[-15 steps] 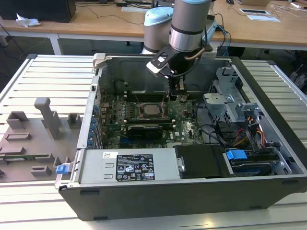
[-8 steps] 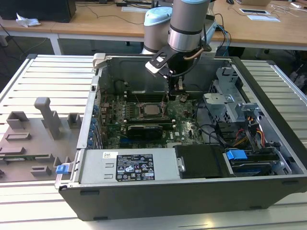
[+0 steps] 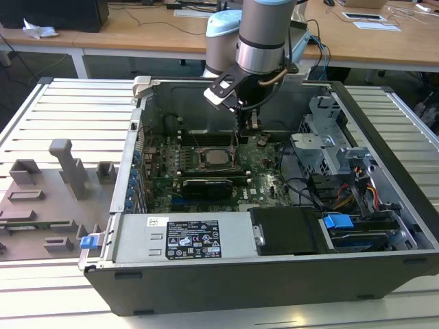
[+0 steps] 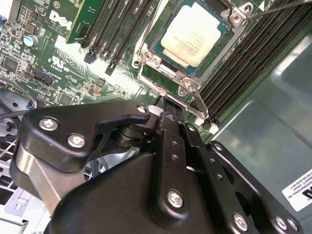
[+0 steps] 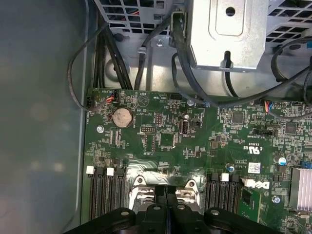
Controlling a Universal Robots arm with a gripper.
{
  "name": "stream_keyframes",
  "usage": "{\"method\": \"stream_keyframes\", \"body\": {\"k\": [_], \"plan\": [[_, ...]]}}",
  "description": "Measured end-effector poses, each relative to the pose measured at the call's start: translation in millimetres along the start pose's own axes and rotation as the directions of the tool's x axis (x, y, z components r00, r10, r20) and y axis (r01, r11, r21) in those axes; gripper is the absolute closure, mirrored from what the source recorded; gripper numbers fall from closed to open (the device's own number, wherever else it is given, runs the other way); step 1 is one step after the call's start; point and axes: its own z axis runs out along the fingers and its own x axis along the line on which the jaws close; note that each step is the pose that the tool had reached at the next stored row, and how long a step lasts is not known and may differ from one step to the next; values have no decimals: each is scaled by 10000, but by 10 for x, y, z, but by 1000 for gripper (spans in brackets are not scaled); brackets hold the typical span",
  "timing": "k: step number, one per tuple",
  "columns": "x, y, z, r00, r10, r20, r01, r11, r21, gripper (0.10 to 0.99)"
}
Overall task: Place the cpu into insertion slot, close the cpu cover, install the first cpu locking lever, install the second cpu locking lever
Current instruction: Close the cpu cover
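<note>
A: Where the arm (image 3: 264, 34) comes down into the open case (image 3: 384, 123), what is the gripper (image 3: 252, 125) over?

B: The green board (image 5: 161, 122). In the exterior view it hangs in the upper middle of the frame, just up from the slot (image 3: 200, 163) and toward the exterior view's right.

A: And the cpu (image 3: 219, 157)?

B: Seated flat in the slot, pale top up, near the centre of the exterior view. In the second wrist view the cover (image 4: 170, 72) stands open at the slot's edge, leaving the chip's rim bare.

A: Fingers wide or narrow?

B: Narrow. In both wrist views the two black fingers (image 5: 160, 209) meet with only a thin seam between them, and I see nothing held there.

A: Touching anything?

B: The tips sit at the slot's edge, right beside a thin metal lever (image 4: 201, 106). Whether they press it, I cannot tell.

A: What flanks the slot?

B: Long black memory slots (image 4: 243, 58) on two sides. The first wrist view also shows a coin cell (image 5: 122, 117) on the board and black cables (image 5: 175, 63) running off its far edge.
</note>
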Motion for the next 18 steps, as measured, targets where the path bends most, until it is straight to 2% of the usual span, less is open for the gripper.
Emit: {"method": "stream_keyframes", "body": {"k": [9,12,18], "plan": [[6,-96,3,10000,-1,1,1,10000,0,980],[12,-200,11,10000,-1,1,1,10000,0,980],[17,-283,20,10000,0,1,0,10000,0,980]]}}
